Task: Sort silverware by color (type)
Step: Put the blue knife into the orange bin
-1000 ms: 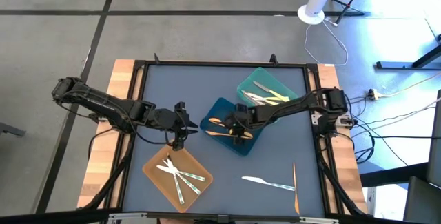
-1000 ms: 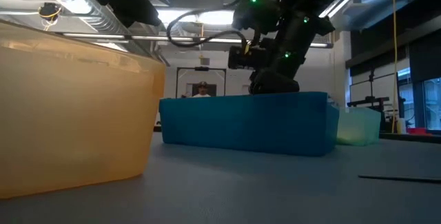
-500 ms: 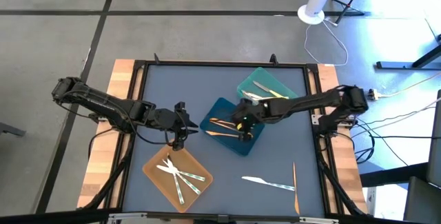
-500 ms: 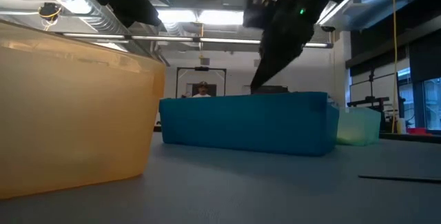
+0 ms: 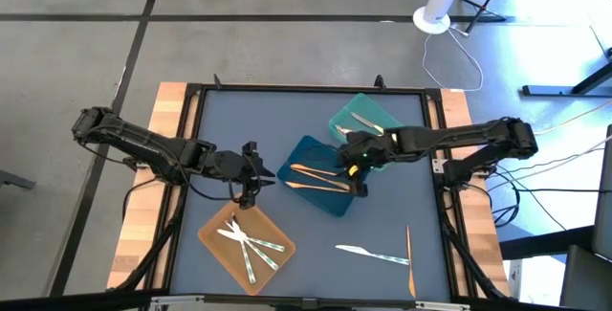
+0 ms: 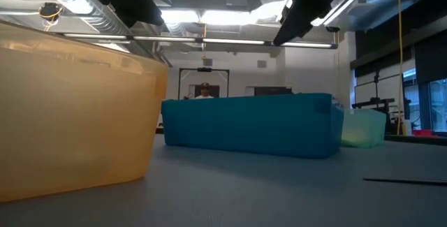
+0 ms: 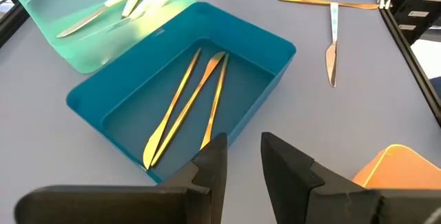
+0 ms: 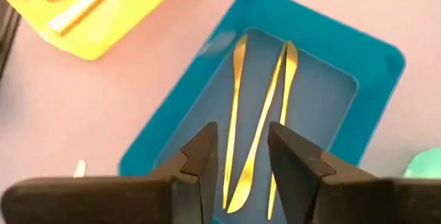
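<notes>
High view: right tool (image 5: 360,168) spread, empty, over blue tray (image 5: 320,199) with orange silverware (image 5: 319,176).

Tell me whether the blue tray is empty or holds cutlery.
Not empty: the blue tray holds three orange utensils lying lengthwise on its floor, seen in both wrist views.

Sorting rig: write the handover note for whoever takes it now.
Right gripper: open, empty, above the blue tray.
Left gripper: open, empty, waiting left of that tray.
Done: three orange pieces in the blue tray; pale pieces in the orange tray; pale and yellow ones in the teal tray.
Left: a white knife and an orange piece lie loose on the table, near the front right.
</notes>
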Robot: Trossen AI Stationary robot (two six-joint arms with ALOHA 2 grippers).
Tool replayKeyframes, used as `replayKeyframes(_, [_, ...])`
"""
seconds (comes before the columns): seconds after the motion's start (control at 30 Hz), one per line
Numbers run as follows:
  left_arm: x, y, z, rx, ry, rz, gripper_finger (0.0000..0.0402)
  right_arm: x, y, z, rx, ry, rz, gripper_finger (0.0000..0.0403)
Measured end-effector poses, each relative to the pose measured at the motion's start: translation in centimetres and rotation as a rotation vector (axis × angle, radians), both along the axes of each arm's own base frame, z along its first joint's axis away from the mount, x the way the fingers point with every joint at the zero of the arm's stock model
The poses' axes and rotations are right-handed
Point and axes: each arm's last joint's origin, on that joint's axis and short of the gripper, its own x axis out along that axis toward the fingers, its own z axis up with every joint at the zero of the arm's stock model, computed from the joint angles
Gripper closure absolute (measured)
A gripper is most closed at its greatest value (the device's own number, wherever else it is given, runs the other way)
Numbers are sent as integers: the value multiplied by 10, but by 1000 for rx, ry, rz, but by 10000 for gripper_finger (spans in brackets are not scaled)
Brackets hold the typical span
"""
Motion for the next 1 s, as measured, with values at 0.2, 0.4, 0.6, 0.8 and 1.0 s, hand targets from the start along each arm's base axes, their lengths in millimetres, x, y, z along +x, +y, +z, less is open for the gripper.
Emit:
replayKeyframes(0.2, [0, 0, 0, 3, 1, -1, 318, -4, 13, 5, 2, -23, 45, 287])
replayKeyframes(0.4, [0, 0, 0, 2, 1, -1, 318, -11, 33, 2, 2, 36, 122, 287])
replayKeyframes(0.6, [0, 0, 0, 3, 0, -1, 318, -22, 60, -2, 19, 103, 153, 287])
replayKeyframes(0.8, [0, 0, 0, 2, 1, -2, 318, -34, 87, -4, 58, 160, 126, 287])
replayKeyframes(1.0, [0, 0, 0, 2, 1, -2, 318, -49, 120, -4, 142, 180, 67, 287])
